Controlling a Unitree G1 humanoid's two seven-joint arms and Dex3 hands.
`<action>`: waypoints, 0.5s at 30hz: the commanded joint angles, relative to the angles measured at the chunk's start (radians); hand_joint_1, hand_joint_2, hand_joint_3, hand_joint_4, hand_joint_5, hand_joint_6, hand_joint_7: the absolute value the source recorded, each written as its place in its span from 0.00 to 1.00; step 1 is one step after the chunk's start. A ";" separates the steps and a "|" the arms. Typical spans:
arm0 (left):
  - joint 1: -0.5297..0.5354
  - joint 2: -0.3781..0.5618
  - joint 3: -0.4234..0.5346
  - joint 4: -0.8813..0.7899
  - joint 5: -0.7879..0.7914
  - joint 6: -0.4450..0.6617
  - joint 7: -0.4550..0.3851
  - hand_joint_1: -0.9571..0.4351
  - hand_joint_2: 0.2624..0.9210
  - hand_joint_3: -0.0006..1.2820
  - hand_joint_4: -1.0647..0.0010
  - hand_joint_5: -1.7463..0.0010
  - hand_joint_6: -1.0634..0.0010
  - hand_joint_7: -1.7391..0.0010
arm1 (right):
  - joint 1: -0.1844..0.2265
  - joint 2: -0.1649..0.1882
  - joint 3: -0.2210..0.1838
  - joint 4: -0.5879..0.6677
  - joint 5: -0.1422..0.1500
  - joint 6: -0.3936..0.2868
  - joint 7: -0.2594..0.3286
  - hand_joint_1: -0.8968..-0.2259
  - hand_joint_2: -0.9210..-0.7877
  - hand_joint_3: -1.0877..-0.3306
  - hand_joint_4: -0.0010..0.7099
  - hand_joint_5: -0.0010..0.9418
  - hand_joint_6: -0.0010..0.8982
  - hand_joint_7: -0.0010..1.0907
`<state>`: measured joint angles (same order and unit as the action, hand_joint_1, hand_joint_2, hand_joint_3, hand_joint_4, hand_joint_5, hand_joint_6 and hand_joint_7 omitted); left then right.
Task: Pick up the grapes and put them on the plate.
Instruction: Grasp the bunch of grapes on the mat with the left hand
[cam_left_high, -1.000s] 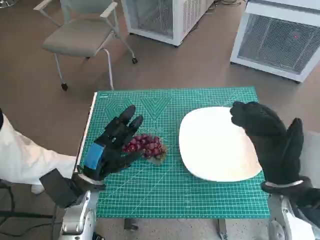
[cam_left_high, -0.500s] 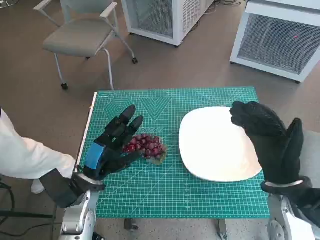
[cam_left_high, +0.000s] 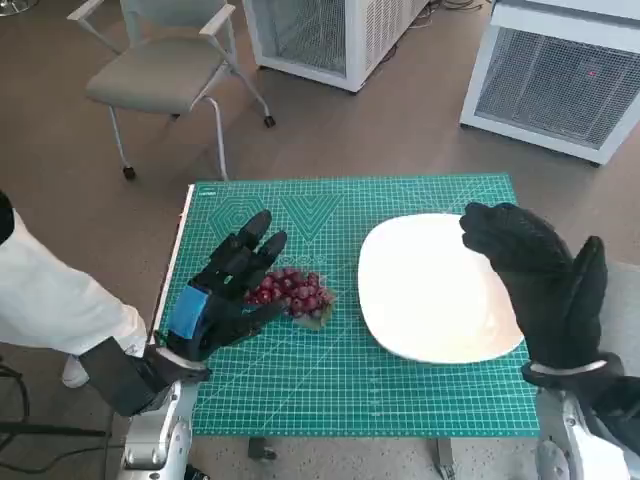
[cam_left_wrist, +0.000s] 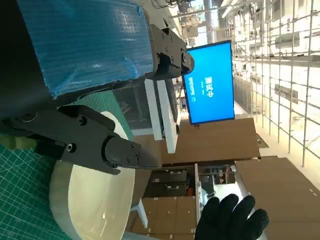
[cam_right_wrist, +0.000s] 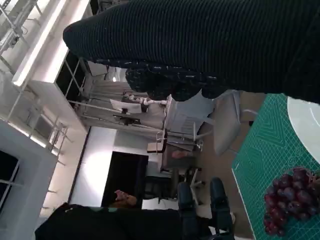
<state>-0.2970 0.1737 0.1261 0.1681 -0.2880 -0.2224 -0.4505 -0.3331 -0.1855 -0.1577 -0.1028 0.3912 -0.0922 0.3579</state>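
Left hand (cam_left_high: 222, 295): black, blue tape on its back; hovers well above the mat, fingers (cam_left_high: 252, 240) spread and stretched forward, nothing between them — empty and wide. In the left wrist view shows as the taped back (cam_left_wrist: 85, 42) and black fingers (cam_left_wrist: 82, 140).

Grapes (cam_left_high: 292, 292): red bunch lying on the mat, just beside the left hand on its plate-ward side, partly under the fingertips; contact with the lowest finger cannot be told. Also seen in the right wrist view (cam_right_wrist: 288, 200), whole and resting flat.

Plate (cam_left_high: 425, 290): white, rounded, on the mat beyond the grapes from the left hand — near the bunch but apart from it. Far edge sits under the right hand. Rim shows in the left wrist view (cam_left_wrist: 87, 200) and a sliver in the right wrist view (cam_right_wrist: 305, 120).

Right hand (cam_left_high: 540, 280): in a black knitted glove, raised over the plate's outer edge, palm turned toward the left hand, fingers loosely apart, holding nothing. Glove tips also show in the left wrist view (cam_left_wrist: 232, 220); fills the right wrist view as a dark band (cam_right_wrist: 200, 45).

Mat (cam_left_high: 340, 385): green cutting mat with a white grid, covering the tabletop under both hands.

Chair (cam_left_high: 165, 70): grey, on castors, on the floor well beyond the left hand.

Person: white sleeve (cam_left_high: 55, 300) just outside the left arm.
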 joint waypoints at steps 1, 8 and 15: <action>0.012 0.006 0.002 -0.021 -0.005 -0.004 -0.003 0.46 1.00 0.09 0.71 1.00 0.68 1.00 | 0.012 0.003 -0.002 0.011 0.003 0.009 0.002 0.87 0.00 0.62 0.51 0.97 0.26 0.97; 0.012 0.007 0.002 -0.025 -0.005 -0.001 -0.003 0.46 1.00 0.09 0.71 1.00 0.68 1.00 | 0.015 0.003 -0.001 0.008 0.005 0.009 0.004 0.87 0.00 0.62 0.51 0.97 0.26 0.97; 0.013 0.026 -0.007 -0.036 0.027 -0.014 -0.003 0.45 1.00 0.08 0.73 1.00 0.68 1.00 | 0.018 0.002 -0.002 0.002 0.008 0.011 0.004 0.87 0.00 0.62 0.51 0.97 0.26 0.97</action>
<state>-0.2956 0.1782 0.1251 0.1601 -0.2836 -0.2226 -0.4511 -0.3330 -0.1855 -0.1577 -0.1030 0.3919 -0.0922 0.3580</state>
